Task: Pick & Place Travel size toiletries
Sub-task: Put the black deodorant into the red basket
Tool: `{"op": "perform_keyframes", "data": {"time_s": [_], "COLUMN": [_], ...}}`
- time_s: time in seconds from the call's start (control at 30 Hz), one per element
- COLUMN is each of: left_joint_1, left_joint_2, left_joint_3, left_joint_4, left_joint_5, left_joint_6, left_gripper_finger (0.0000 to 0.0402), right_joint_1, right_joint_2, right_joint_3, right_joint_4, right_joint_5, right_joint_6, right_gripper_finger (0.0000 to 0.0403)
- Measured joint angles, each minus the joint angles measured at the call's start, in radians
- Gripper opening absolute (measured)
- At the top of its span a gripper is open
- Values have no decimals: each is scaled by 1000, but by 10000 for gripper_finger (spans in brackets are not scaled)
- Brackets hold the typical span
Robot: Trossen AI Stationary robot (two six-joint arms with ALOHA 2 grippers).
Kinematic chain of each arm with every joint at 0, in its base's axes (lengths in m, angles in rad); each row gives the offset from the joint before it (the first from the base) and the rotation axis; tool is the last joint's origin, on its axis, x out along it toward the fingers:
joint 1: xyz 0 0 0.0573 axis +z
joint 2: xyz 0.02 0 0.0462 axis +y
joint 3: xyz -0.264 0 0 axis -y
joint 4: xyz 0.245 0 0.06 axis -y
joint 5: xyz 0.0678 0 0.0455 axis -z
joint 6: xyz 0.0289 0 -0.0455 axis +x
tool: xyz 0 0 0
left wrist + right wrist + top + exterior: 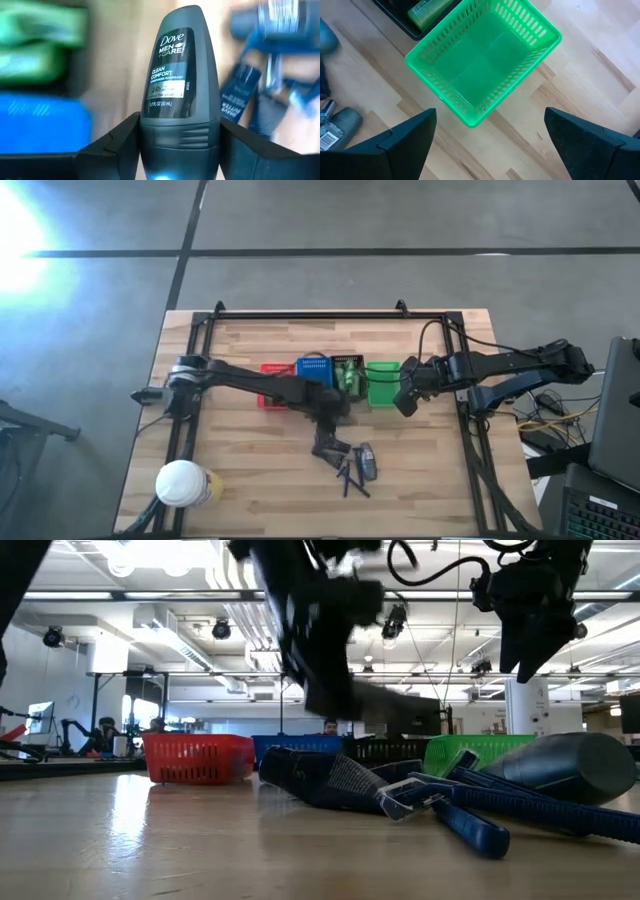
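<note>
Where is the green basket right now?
In the high view, the green basket sits at the right end of the basket row, beside the black basket. The open right gripper hovers by it.

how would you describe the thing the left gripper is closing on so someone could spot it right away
Find the row of four baskets mid-table; just in front of it the left gripper reaches down. Between its fingers sits a dark grey Dove roll-on, rounded at the end, unlike the thin blue razors lying beside it.

Grey tube (177, 95) label: "Dove MEN+CARE", "CLEAN COMFORT", "24h"
</note>
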Motion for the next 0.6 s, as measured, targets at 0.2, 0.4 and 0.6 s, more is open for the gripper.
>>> {"op": "perform_keyframes", "data": {"time_s": [0.2,0.4,0.6], "left_joint_1": [-87,-174,-130], "left_joint_2": [-198,-346,-396], "left_joint_3": [-61,-267,-470], "left_joint_4": [-196,-312,-272], "left_joint_5": [-269,-458,-461], "left_joint_6": [-699,-1329,-1467], "left_gripper_finger": [211,211,211], "right_joint_1": [-8,-56,-108], "right_joint_2": [0,0,0], "right_joint_3": [0,0,0], "right_joint_4": [3,39,103], "right_joint_5": [2,10,9], "right_joint_6": [-5,-59,-124], "right_gripper_finger": [368,368,368]}}
